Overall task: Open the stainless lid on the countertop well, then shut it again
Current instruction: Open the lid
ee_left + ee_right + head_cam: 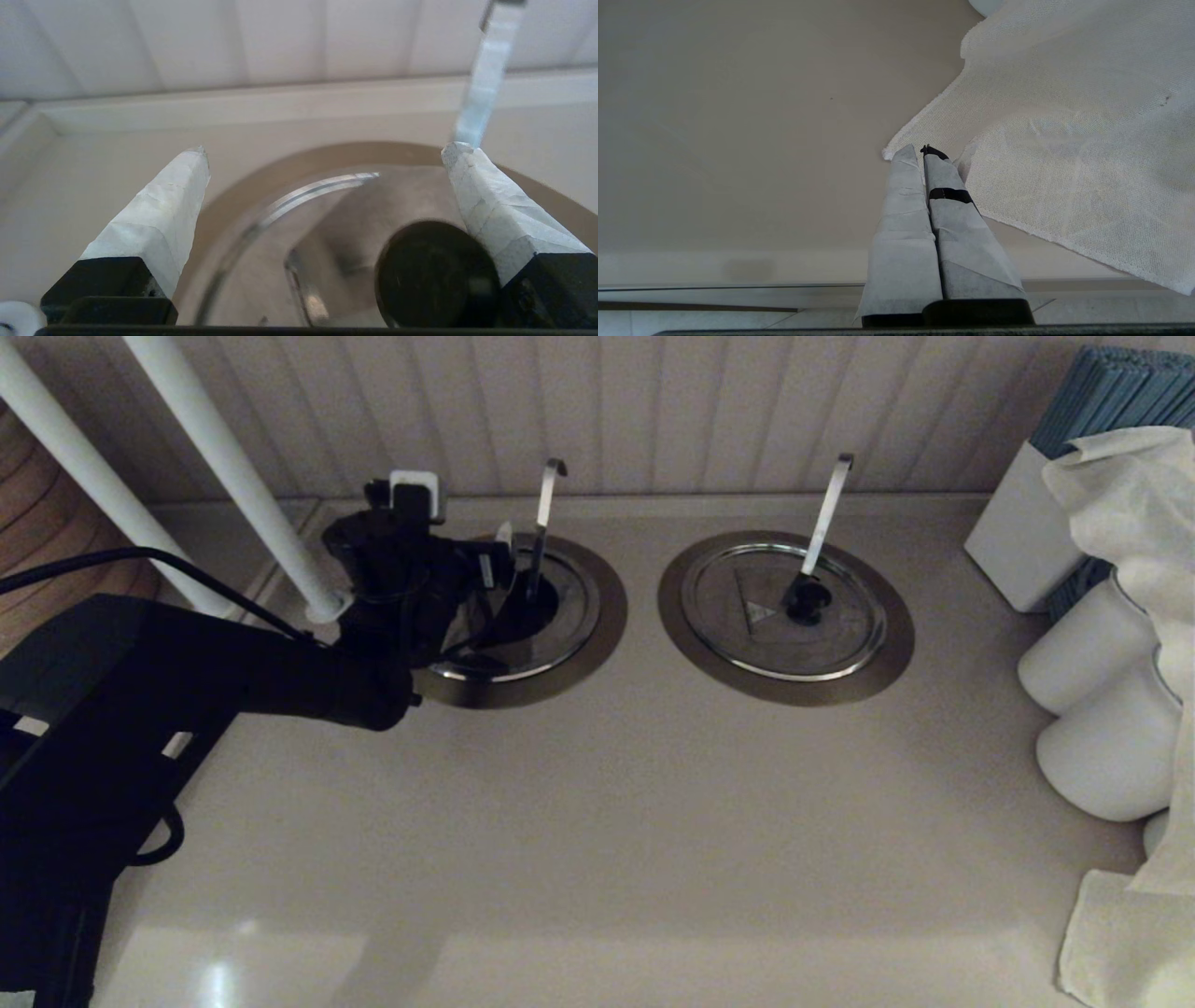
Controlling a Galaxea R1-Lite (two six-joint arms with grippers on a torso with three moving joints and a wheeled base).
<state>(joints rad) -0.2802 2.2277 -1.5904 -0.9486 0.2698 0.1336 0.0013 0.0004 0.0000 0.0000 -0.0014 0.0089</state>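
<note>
**A:** Why is the left end effector (499, 574) parked over that well in the upper left of the head view?

**B:** It's lined up on the stainless lid (560, 635), which lies flat in the countertop well (607, 616). The fingers (159, 219) stand wide apart, nothing between them, and the black knob (434, 275) sits just beside one of them (off-centre in the gap, by the wrist view).

**A:** So no grip yet?

**B:** None I can see, though from the head view the arm hides most of the lid, so contact is hard to rule out. The slim hooked handle (543, 523) rises through the lid's notch, which likely explains the approach from the side away from it.

**A:** And the right end effector (924, 154)?

**B:** Fingers pressed together, idle over the counter (738, 140) by a white cloth (1064, 140).
</note>
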